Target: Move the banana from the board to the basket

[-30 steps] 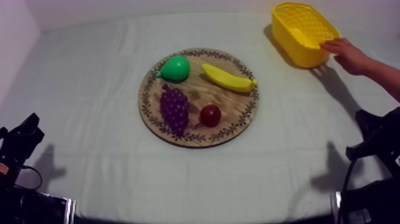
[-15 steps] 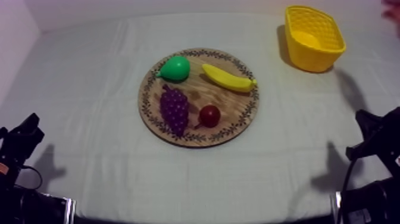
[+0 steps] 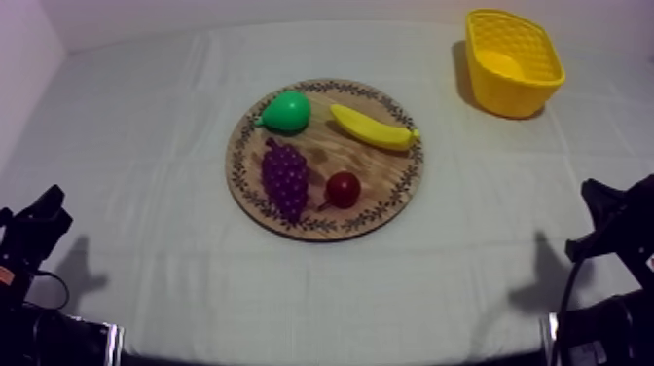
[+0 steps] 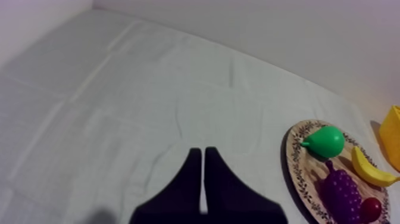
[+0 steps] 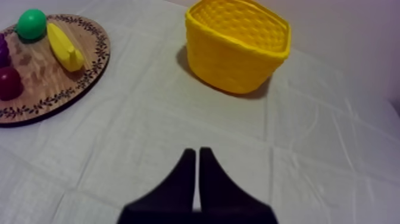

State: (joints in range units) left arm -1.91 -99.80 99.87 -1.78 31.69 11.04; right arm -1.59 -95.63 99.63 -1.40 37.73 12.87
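Note:
A yellow banana (image 3: 374,128) lies on the far right part of the round wooden board (image 3: 384,175) at the table's middle. The yellow basket (image 3: 513,60) stands empty at the far right corner. My left gripper (image 3: 44,216) is held above the table at the left edge, far from the board, and in the left wrist view its fingers (image 4: 199,152) lie together as a narrow wedge, shut on nothing. My right gripper (image 3: 608,209) is held above the table at the right edge. Its own view shows it (image 5: 196,154) shut over bare cloth, short of the basket (image 5: 238,44), with the banana (image 5: 64,46) off to the side.
On the board with the banana are a green pear (image 3: 287,112), purple grapes (image 3: 285,178) and a small red fruit (image 3: 343,188). Bare cloth lies between the board and the basket, and all along the near side of the table.
A person's hand that held the basket's rim a second ago has withdrawn from view. The basket now sits slightly farther right. Neither arm has moved.

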